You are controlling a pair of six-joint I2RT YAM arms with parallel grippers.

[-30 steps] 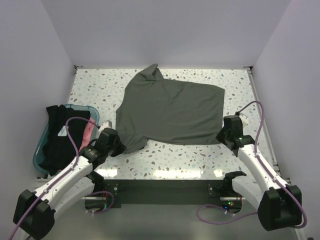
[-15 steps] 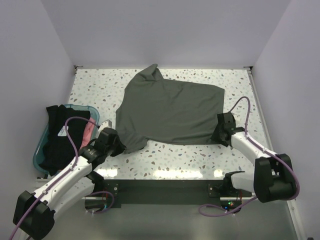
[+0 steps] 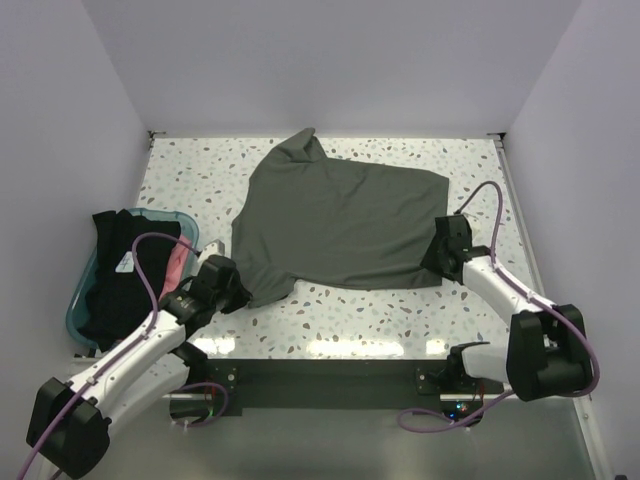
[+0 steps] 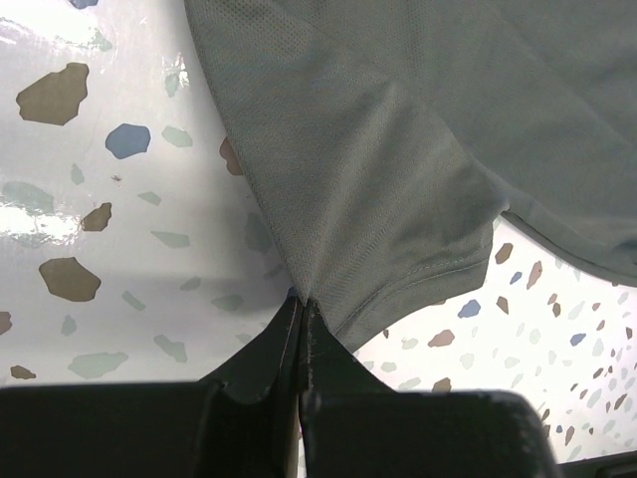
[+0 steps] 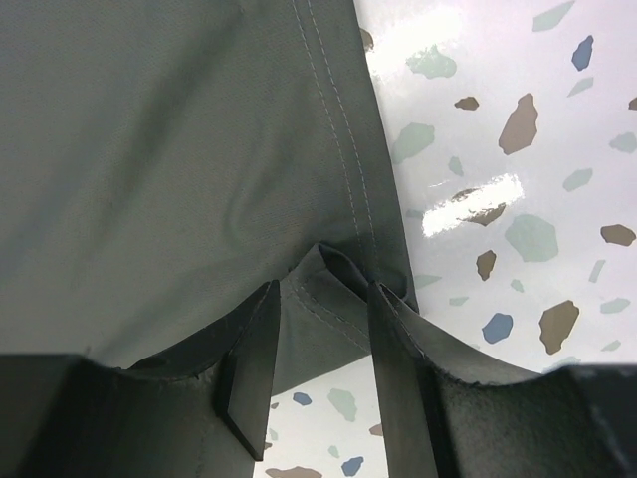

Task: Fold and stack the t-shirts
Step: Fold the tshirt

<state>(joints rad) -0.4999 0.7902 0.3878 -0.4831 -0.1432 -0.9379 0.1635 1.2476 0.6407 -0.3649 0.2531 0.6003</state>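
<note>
A dark olive-green t-shirt lies spread flat across the middle of the speckled table. My left gripper is at its near left corner, shut on a pinch of the sleeve cloth right at the fingertips. At the near right corner my right gripper is open, and a raised fold of the shirt's hem stands in the gap between the jaws. A black t-shirt and a pink t-shirt lie bunched in the tub at the left.
A teal plastic tub stands at the left edge of the table, close beside my left arm. White walls close in the table at the left, back and right. Bare speckled table shows between the shirt and the arm bases.
My right gripper has opened and moved left and away from me onto the shirt's near right corner. The left gripper has kept its hold without moving.
</note>
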